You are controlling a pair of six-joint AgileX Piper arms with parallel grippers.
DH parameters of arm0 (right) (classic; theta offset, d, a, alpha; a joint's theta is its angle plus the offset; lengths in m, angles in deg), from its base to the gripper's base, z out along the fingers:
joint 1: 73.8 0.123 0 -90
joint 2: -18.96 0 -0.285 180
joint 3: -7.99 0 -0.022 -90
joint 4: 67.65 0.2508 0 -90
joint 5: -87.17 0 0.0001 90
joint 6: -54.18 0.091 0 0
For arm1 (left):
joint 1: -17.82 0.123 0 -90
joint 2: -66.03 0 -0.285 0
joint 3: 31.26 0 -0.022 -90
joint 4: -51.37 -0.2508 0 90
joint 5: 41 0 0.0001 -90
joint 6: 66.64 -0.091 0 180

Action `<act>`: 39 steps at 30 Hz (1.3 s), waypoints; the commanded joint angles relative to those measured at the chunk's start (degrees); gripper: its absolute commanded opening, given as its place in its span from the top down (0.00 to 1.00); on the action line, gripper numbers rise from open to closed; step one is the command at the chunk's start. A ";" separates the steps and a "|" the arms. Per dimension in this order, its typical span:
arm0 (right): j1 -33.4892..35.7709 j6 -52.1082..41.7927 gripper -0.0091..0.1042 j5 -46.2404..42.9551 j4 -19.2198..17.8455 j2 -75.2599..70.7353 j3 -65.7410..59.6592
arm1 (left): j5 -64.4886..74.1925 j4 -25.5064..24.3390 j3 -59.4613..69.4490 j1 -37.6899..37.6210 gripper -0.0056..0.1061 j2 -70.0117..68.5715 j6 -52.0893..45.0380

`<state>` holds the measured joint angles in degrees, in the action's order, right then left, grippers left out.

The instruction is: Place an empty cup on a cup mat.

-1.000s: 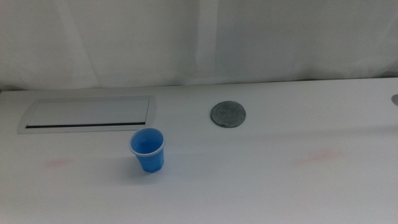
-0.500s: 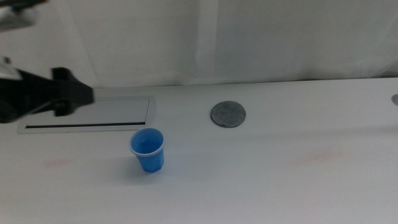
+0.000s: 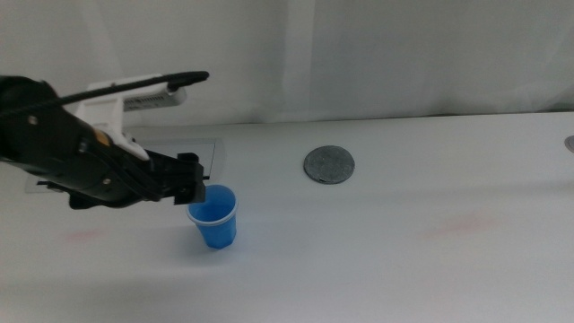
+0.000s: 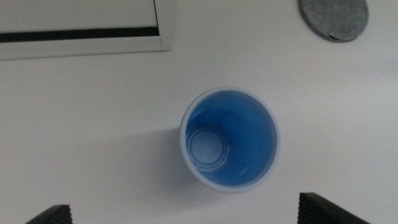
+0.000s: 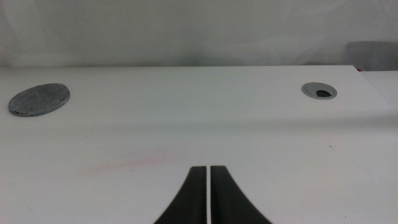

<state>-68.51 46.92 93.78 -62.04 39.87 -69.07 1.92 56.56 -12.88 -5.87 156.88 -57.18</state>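
— Left gripper (image 4: pixel 186 214)? Spread wide, empty, hovering over the upright cup (image 4: pixel 229 138), mat (image 4: pixel 333 17) well beyond.
— Handling? Probably light, thin, squashy; best pinched gently across the rim. Right gripper (image 5: pixel 208 193) parked, pressed together, empty.

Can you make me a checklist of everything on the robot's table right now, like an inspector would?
Surface: white table with faint pink smudges.
Job's things: blue cup upright, empty inside, standing on bare table; grey cup mat apart from it, nothing on it.
Clutter: white panel with a dark slot; round grey grommet set in the table.
Grippers: left gripper above the cup, jaws wide open, not touching it; right gripper waiting low over the table, jaws shut.
Cables: a black one along the left arm.
Surroundings: white curtain behind the table.
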 commanded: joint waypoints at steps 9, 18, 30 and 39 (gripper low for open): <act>-0.20 -0.25 0.94 0.03 -0.43 -0.27 -1.54 | -3.64 -6.56 -0.48 -1.58 0.15 8.45 11.95; -0.20 -0.25 0.94 0.03 -0.43 -0.27 -1.54 | -4.64 -6.77 -4.66 -1.58 0.16 15.11 12.39; -0.20 -0.25 0.94 0.03 -0.43 -0.27 -1.54 | -4.78 -6.25 -5.19 -1.58 0.23 20.44 12.66; -0.20 -0.25 0.94 0.03 -0.43 -0.27 -1.54 | -5.61 -5.90 -5.19 -1.58 0.97 21.99 10.52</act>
<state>-68.51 46.93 93.78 -62.04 39.87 -69.07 -3.17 50.70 -17.81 -7.10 178.65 -45.93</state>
